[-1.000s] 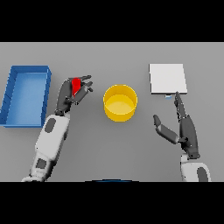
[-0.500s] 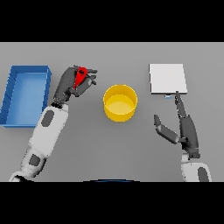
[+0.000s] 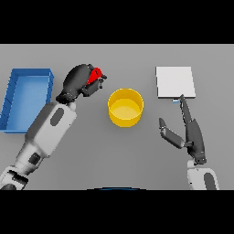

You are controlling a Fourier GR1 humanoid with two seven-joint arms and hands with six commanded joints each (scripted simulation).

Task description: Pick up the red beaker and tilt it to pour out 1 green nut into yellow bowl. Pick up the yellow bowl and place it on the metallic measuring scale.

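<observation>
While the right hand (image 3: pixel 192 135) waits nearest, fingers straight and relaxed beside the flat square metallic measuring scale (image 3: pixel 175 82), probably ready for the later bowl transfer, the round yellow plastic bowl (image 3: pixel 125 106) sits mid-table; farther off, the left hand (image 3: pixel 78 82) curls around the small red beaker (image 3: pixel 95 74), just beside the bowl's rim, apparently positioned for pouring.
</observation>
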